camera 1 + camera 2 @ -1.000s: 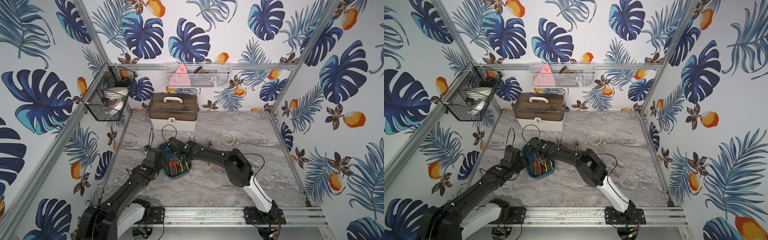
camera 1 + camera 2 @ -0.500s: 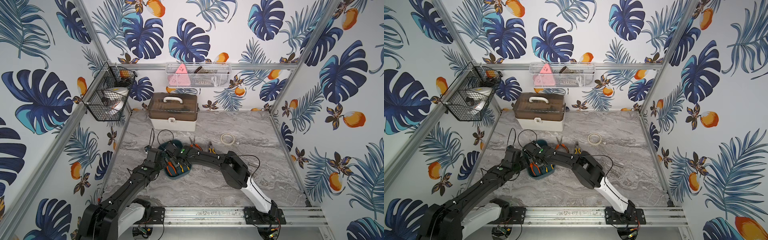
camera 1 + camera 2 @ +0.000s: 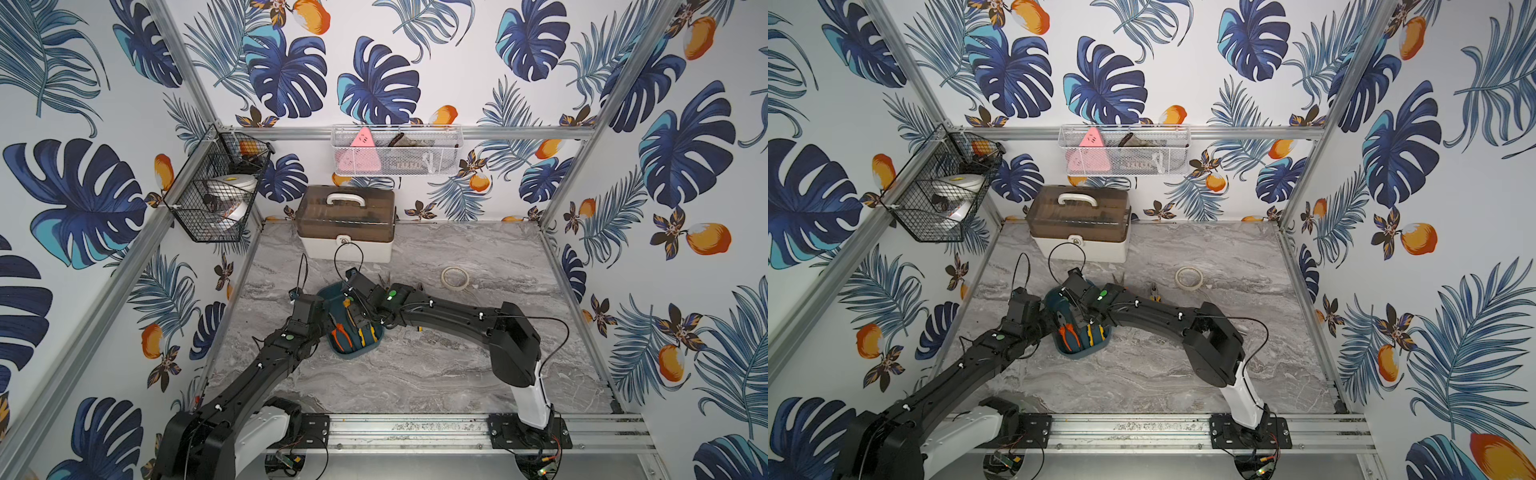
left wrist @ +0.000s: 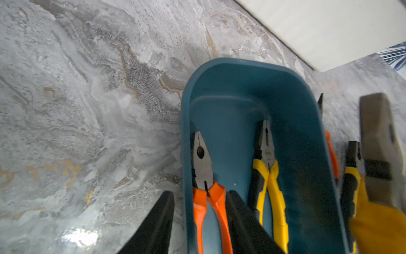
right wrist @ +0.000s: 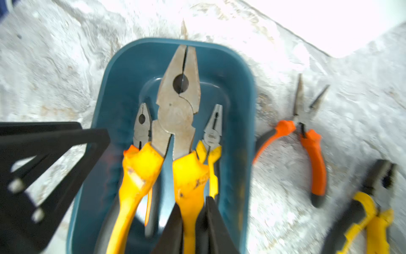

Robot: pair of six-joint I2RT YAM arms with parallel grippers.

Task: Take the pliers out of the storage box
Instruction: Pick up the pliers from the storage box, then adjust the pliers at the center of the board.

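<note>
In both top views the storage box point(image 3: 352, 353) lies on the table point(image 3: 436, 374) toward its left edge, about midway between front and back. Both arms reach into it, but the fingers are too small there to read. In the right wrist view the right gripper point(image 5: 193, 212) is closed on one yellow handle of the large pliers point(image 5: 178, 99), and their grey head hangs above the box. Such pliers are probably heavy, stiff and head-heavy. The rubber sleeve should give good friction, but a hold on one handle only may let them swing. In the left wrist view the left gripper point(image 4: 200, 194) stands part-open astride the box wall, one finger outside, one inside beside the orange pliers point(image 4: 202, 162). Whether it pinches is unclear.
</note>
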